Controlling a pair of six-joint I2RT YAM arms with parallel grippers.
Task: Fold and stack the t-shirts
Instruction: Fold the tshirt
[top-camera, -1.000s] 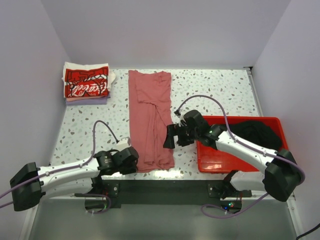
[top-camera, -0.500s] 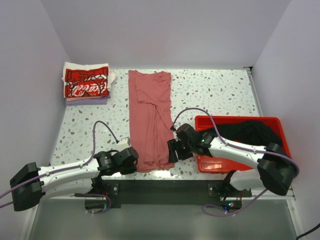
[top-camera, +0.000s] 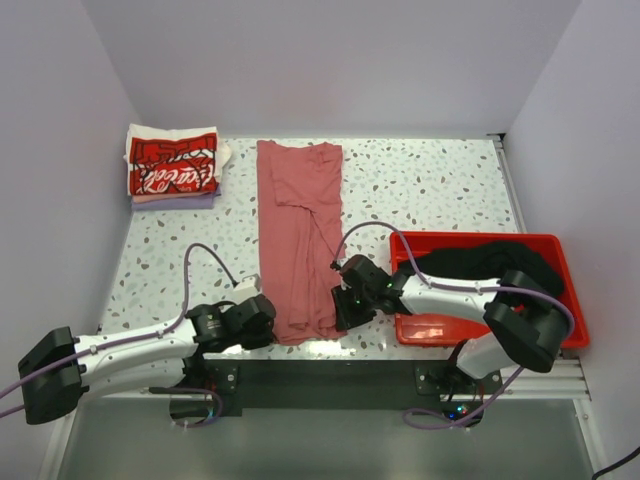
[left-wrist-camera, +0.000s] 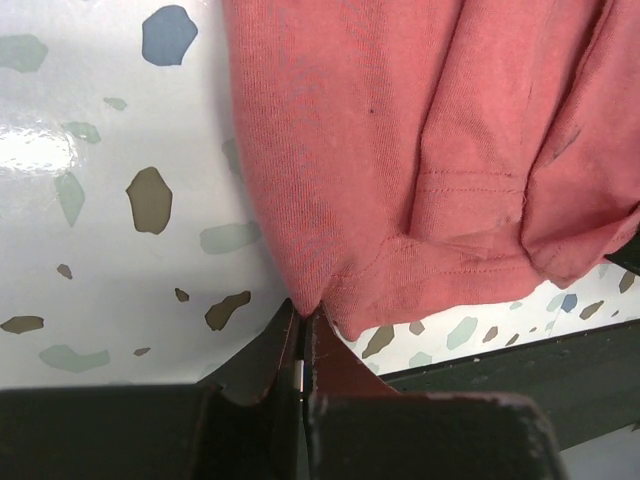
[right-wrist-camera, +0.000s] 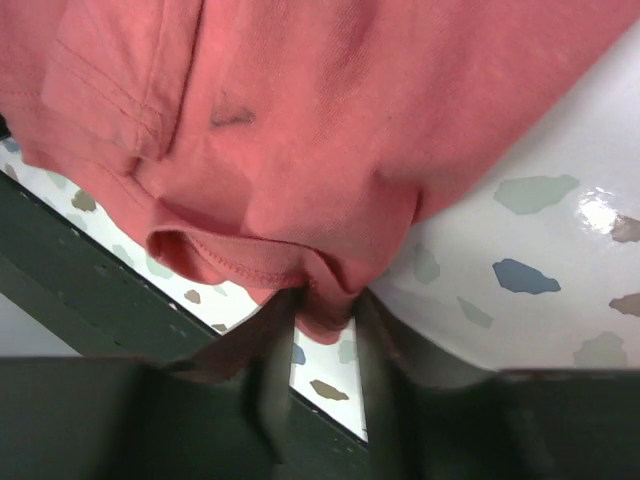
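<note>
Change: right gripper (right-wrist-camera: 325, 315) has come nearer, its jaws narrowed onto the hem; left gripper (left-wrist-camera: 300, 352) now pinched closed.
Pose: both arms low, reaching inward.
Shirt: dusty-red cloth t-shirt (top-camera: 300, 230) lies flat ahead, near corners clamped.

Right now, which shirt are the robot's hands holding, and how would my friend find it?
Look down the middle of the speckled table, between the folded stack at the far left and the red bin at the near right. The plain dusty-red shirt lies there, with the left hand and right hand each pinching a near corner. It alone is laid out long and has no print.
</note>
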